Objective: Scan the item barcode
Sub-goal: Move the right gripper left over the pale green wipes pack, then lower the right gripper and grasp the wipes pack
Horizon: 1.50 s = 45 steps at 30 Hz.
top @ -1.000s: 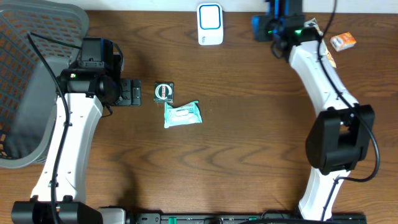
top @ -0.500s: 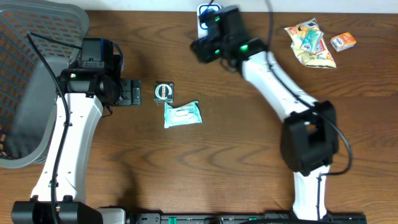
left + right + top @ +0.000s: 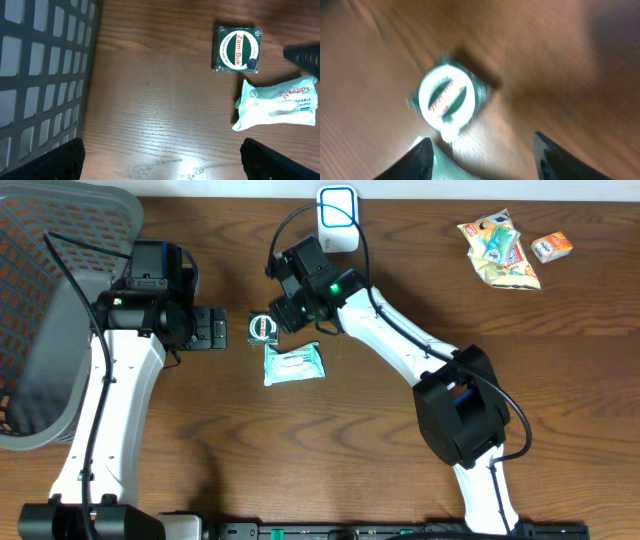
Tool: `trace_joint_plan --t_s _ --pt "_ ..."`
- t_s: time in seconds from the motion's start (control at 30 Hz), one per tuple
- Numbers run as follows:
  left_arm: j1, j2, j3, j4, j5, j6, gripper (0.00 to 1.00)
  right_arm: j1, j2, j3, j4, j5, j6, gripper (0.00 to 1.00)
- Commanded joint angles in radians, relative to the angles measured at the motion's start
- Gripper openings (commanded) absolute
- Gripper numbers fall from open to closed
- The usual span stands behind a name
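The bench [image 3: 300, 460] carried a grey mesh basket [image 3: 50, 310] at its left end. The right arm stretched across from its own side to the middle of the wood. The scanner [image 3: 338, 218], white with a blue face, stood at the far edge, a short way beyond that arm's wrist.

Two things lay together at the centre. The wipes packet [image 3: 293, 364] had its long axis running across the bench. The Zam-Buk tin [image 3: 263, 328] sat just beyond it on the scanner's side, squarish and with no long axis to favour.

I judged the tin to be the item to scan, since the right end effector [image 3: 284, 314] hovered at the tin's edge. In the blurred right wrist view the tin [image 3: 447, 97] lay ahead of the end effector [image 3: 485, 160], set a little toward the left-hand finger rather than centred in the gap. That end effector's fingers stood partly apart with nothing between them.

The left end effector [image 3: 212, 330] sat on the tin's other side — near, but clearly apart from it. It was spread as wide as it went and held nothing. So the right arm was the nearer one, and a grasp looked to need a small sideways correction and then a descent.
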Motion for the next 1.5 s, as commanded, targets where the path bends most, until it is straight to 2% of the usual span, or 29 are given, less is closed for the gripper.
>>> trace_joint_plan --t_s 0.0,0.07,0.23,0.43,0.57,0.67,0.83,1.0,1.07,1.17,1.2,1.33,1.47 --pt "0.0 0.006 -0.007 -0.001 -0.009 0.006 0.98 -0.002 0.001 0.001 -0.086 0.014 -0.126 0.69" --pt "0.0 0.006 -0.007 -0.001 -0.009 0.006 0.98 -0.008 0.001 0.001 -0.143 0.01 -0.193 0.73" --pt "0.0 0.006 -0.007 0.0 -0.009 0.006 0.98 -0.016 0.001 0.001 -0.233 -0.119 -0.319 0.72" --pt "0.0 0.006 -0.007 -0.001 -0.009 0.006 0.98 -0.006 0.002 0.001 -0.201 -0.169 -0.406 0.77" --pt "0.0 0.006 -0.007 -0.001 -0.009 0.006 0.98 -0.006 0.021 0.001 -0.184 -0.17 -0.47 0.84" --pt "0.0 0.006 -0.007 -0.001 -0.009 0.006 0.98 -0.006 0.041 0.001 -0.192 -0.171 -0.475 0.88" --pt "0.0 0.006 -0.007 -0.001 -0.009 0.006 0.98 -0.002 0.071 0.001 -0.259 -0.171 -0.475 0.87" --pt "0.0 0.006 -0.007 0.0 -0.009 0.006 0.97 0.006 0.072 0.001 -0.333 -0.17 -0.475 0.9" --pt "0.0 0.006 -0.007 -0.001 -0.009 0.006 0.98 0.009 0.072 0.001 -0.36 -0.171 -0.475 0.88" --pt "0.0 0.006 -0.007 -0.001 -0.009 0.006 0.98 0.008 0.065 0.002 -0.419 -0.17 -0.474 0.73" --pt "0.0 0.006 -0.007 -0.001 -0.009 0.006 0.98 0.008 0.061 0.002 -0.439 -0.17 -0.472 0.71" --pt "0.0 0.006 -0.007 0.0 -0.009 0.006 0.98 0.008 0.024 0.003 -0.494 -0.158 -0.437 0.69" --pt "0.0 0.006 -0.007 -0.001 -0.009 0.006 0.98 0.008 -0.034 0.003 -0.465 -0.109 -0.436 0.64"
